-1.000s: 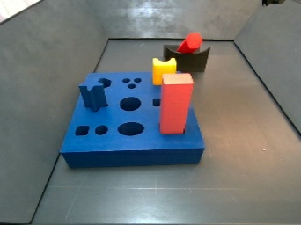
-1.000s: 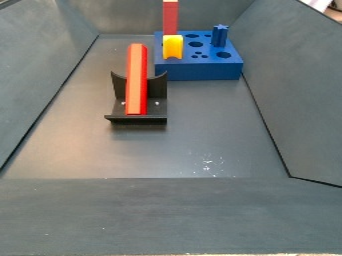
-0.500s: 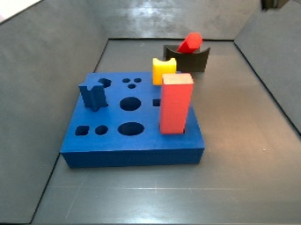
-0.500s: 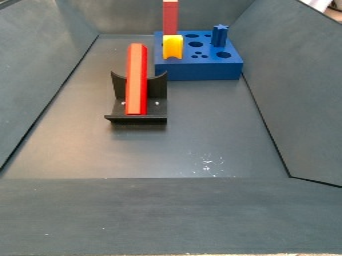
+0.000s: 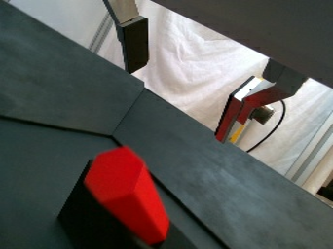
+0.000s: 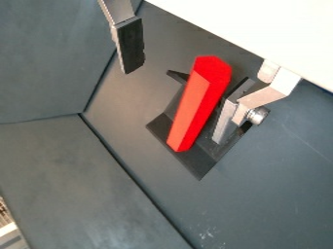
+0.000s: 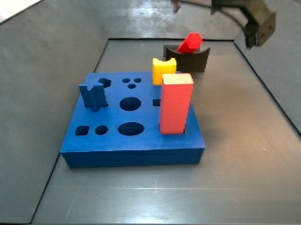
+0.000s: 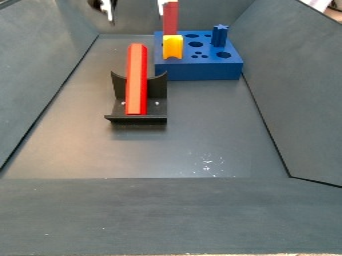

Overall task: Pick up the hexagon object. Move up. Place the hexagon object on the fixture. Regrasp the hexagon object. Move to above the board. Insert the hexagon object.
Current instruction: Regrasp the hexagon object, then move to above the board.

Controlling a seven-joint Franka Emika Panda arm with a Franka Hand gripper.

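Observation:
The hexagon object (image 8: pixel 135 78) is a long red bar lying in the notch of the dark fixture (image 8: pixel 136 108); in a side view only its red end (image 7: pixel 191 41) shows above the fixture (image 7: pixel 188 59). The blue board (image 7: pixel 129 123) with shaped holes sits apart from it. My gripper (image 7: pixel 251 32) hangs high over the fixture area, at the frame edge (image 8: pixel 103 8). In both wrist views the gripper (image 6: pixel 189 73) is open, its fingers (image 6: pixel 130 44) spread well above the bar (image 6: pixel 198 102), which lies on the fixture (image 6: pixel 196 163). The bar's end (image 5: pixel 128 190) lies below the gripper (image 5: pixel 196 68), untouched.
On the board stand a yellow notched piece (image 7: pixel 165 68), a red block with a cream top (image 7: pixel 177 101) and a blue piece (image 7: pixel 94 92). Grey walls (image 8: pixel 54 80) slope up around the floor.
My gripper has come into both side views from above; earlier it was out of frame. The red bar, fixture and board have not moved.

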